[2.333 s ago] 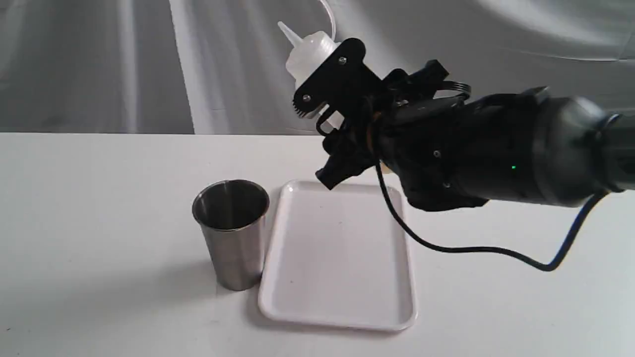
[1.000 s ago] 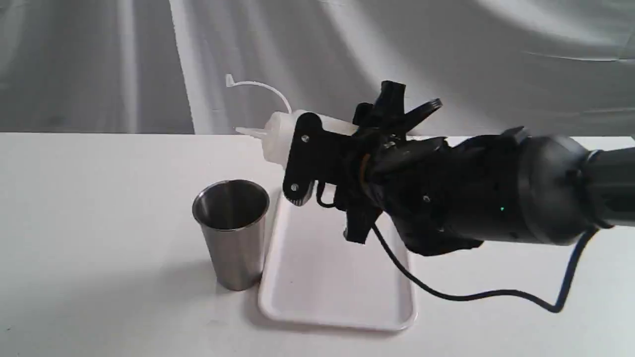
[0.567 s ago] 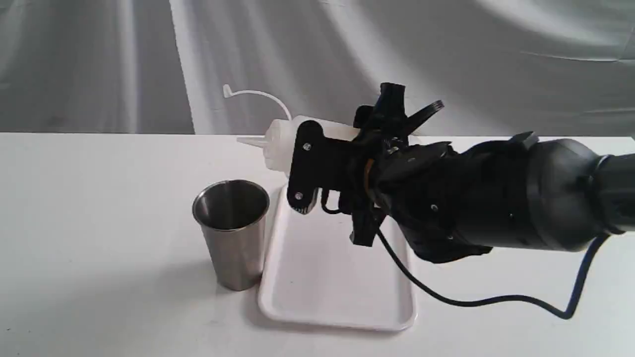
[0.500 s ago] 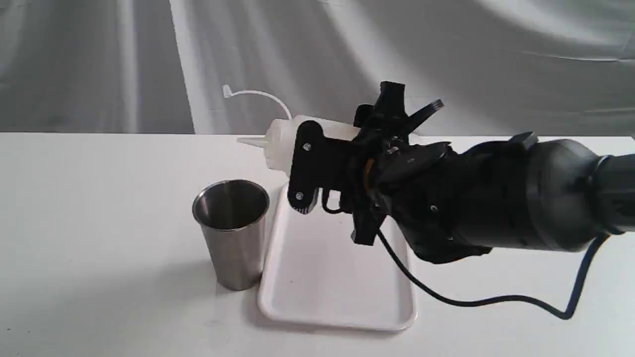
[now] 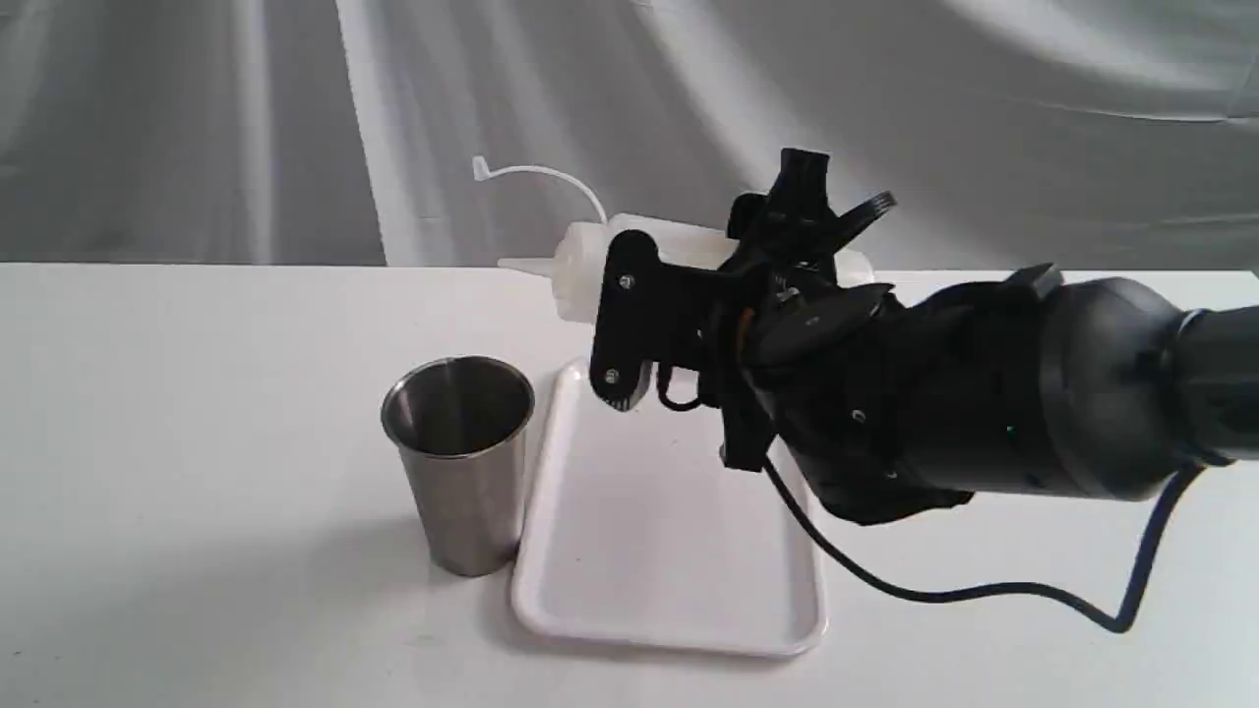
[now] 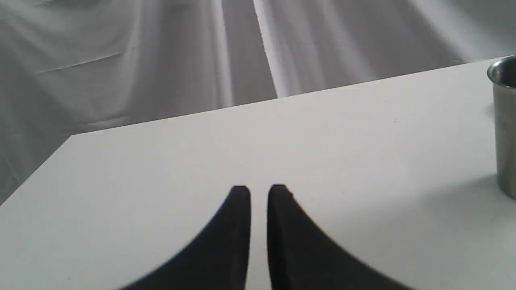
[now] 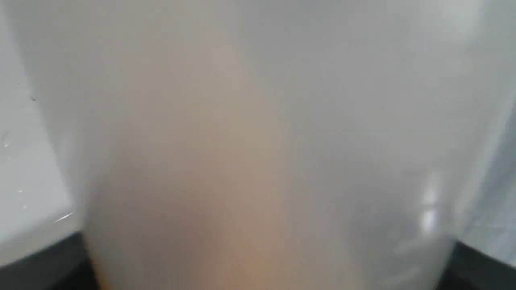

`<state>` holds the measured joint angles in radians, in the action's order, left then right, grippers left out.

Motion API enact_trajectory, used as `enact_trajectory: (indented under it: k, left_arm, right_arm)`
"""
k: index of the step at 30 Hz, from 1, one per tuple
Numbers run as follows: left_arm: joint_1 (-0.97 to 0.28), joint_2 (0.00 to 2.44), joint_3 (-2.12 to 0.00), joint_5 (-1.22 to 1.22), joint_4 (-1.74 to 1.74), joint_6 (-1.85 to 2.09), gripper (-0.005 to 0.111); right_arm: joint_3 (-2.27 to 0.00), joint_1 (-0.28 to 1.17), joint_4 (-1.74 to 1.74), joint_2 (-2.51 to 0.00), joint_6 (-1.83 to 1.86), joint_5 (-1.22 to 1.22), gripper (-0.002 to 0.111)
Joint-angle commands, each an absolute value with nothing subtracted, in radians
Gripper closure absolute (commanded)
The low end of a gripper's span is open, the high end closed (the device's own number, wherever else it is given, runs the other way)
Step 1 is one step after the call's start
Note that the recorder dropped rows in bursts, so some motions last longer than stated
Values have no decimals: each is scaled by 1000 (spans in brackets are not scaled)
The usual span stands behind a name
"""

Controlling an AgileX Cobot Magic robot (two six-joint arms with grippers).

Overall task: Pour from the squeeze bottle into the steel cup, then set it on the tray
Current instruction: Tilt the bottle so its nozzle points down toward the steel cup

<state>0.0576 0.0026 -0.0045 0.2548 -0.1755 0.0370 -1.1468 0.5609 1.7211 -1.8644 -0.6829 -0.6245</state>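
Whitish plastic, the bottle (image 5: pixel 580 273) hangs in the air, tipped about level, above the far end of the tray (image 5: pixel 669 560). Its nozzle (image 5: pixel 518 264) points left toward the cup's side and its strap (image 5: pixel 539 175) arcs upward. The right gripper (image 5: pixel 622 305) is clamped across the bottle's body, 1 black finger plate (image 5: pixel 626 324) on the near side and the other hidden behind. In the right wrist view the bottle (image 7: pixel 258 153) fills almost everything, blurred, with a warm amber tint low down.

The cup (image 5: pixel 462 462) stands upright on the table (image 5: pixel 197 442), just beside the tray's left rim. From the exterior view the nozzle tip lies higher than the cup and roughly above its right edge; whether it is truly over the mouth cannot be told. A black cable (image 5: pixel 944 590) droops from the right arm to the table.

The left gripper (image 6: pixel 259 192) hovers over bare table with its 2 fingers (image 6: pixel 242 225) drawn almost together, a thin slit between, holding nothing. The cup (image 6: pixel 504 125) shows at that picture's edge.
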Motion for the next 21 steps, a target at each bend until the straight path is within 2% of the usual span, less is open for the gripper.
enact_trajectory:
  k: [1, 21]
  left_arm:
    - [60, 0, 0, 242, -175, 32, 98]
    - [60, 0, 0, 242, -175, 34, 98]
  right_arm:
    - [-1148, 569, 1744, -1857, -680, -646, 108]
    - [-1148, 569, 1744, -1857, -624, -654, 108]
